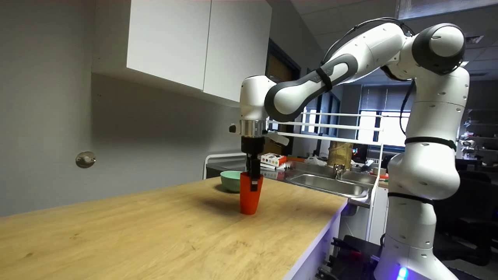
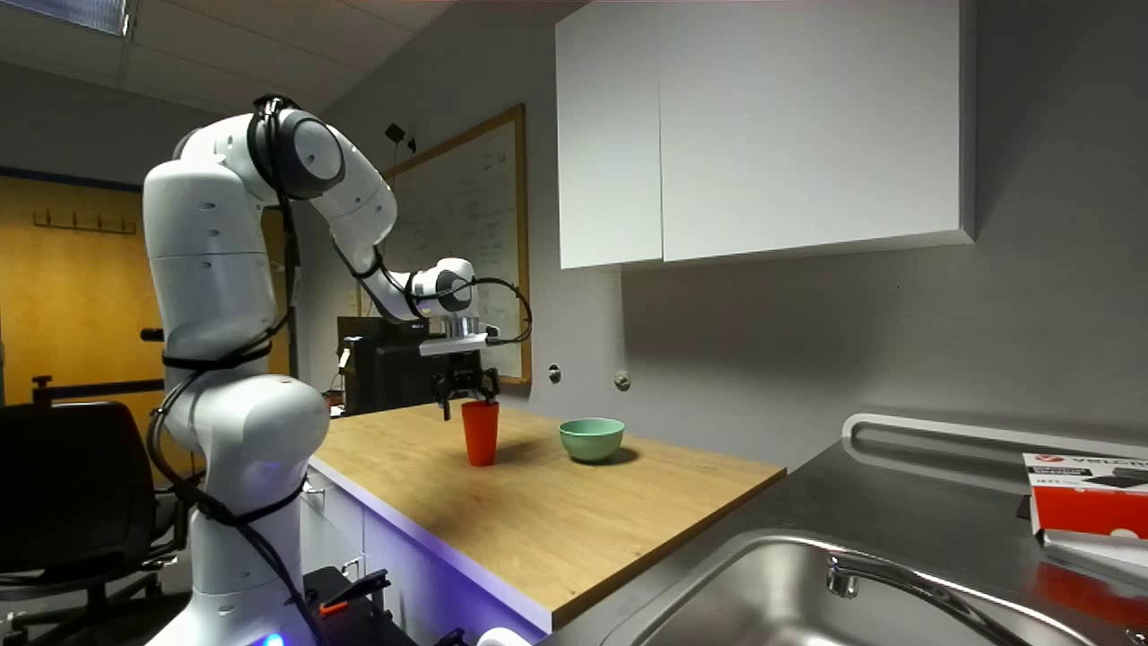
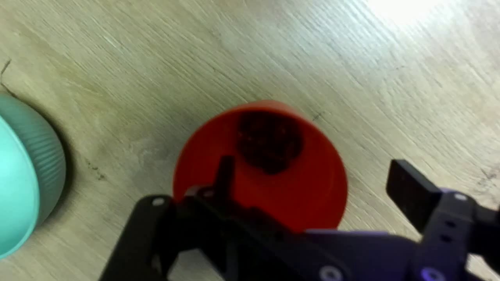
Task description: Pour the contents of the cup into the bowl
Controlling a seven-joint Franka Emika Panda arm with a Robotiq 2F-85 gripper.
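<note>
The orange-red cup stands upright on the wooden counter in both exterior views (image 1: 248,202) (image 2: 481,437). The wrist view looks down into the cup (image 3: 308,187), where dark contents (image 3: 269,142) lie at the bottom. The light-green bowl stands near the cup in both exterior views (image 1: 230,181) (image 2: 592,442), and part of it shows at the wrist view's left edge (image 3: 45,160). My gripper (image 1: 253,184) (image 2: 468,406) (image 3: 314,171) points down and is open across the cup's wall. One finger is inside the rim; the other is outside with a gap to the wall.
The wooden counter (image 1: 155,233) ends beside a metal sink (image 2: 762,592) with a faucet (image 2: 924,592). A white cabinet (image 1: 167,42) hangs on the wall above. A red and white box (image 2: 1090,502) lies beyond the sink. A white rail frame (image 1: 330,130) stands behind the arm.
</note>
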